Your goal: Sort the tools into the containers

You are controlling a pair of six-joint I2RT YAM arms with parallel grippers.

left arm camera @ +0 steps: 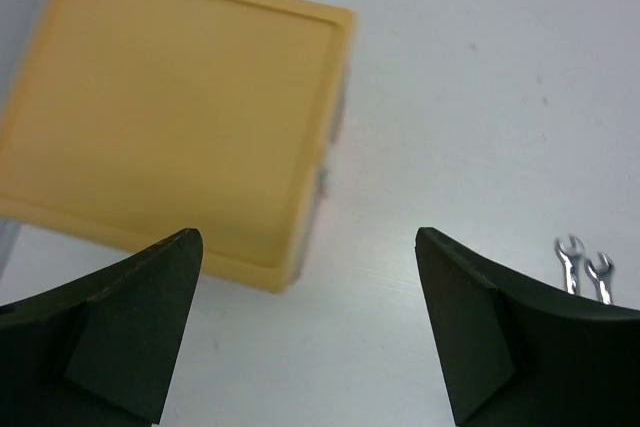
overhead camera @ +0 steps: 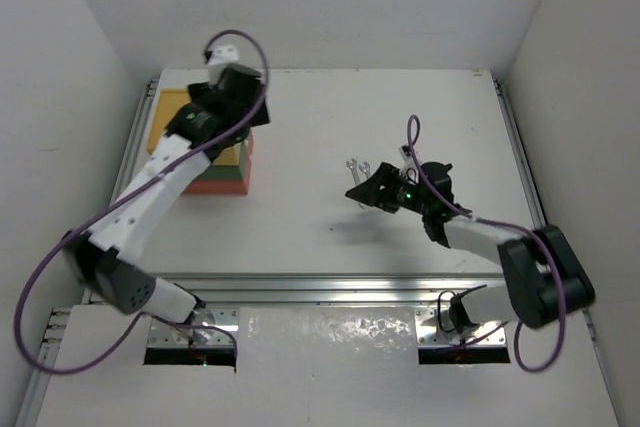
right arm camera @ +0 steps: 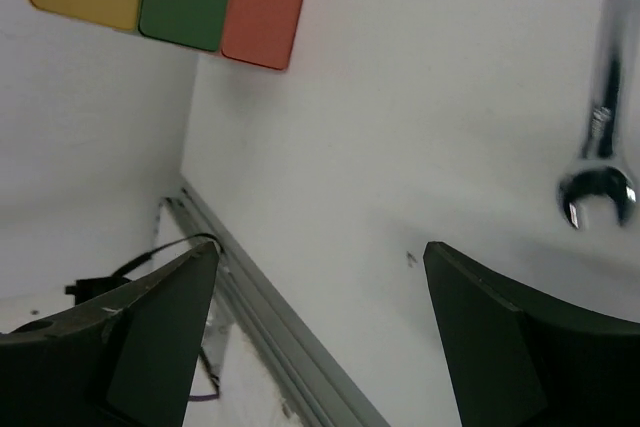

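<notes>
- The wrenches lie side by side on the table, near its middle. Their long axes run roughly from the near edge to the far edge. No other tools are visible.
- The right gripper hangs just beside the wrenches, on their near side. Its fingers are spread wide and hold nothing.
- In the right wrist view, one of the wrenches sits at the right edge, outside the gap between the fingers. Judgement: the gripper needs to move on to the stack of boxes before it closes.
- The left gripper hovers above the yellow box, also wide and empty, well apart from the wrenches. The right arm is the nearer one.
- The stack of boxes stands at the far left of the table, well apart from the wrenches.
</notes>
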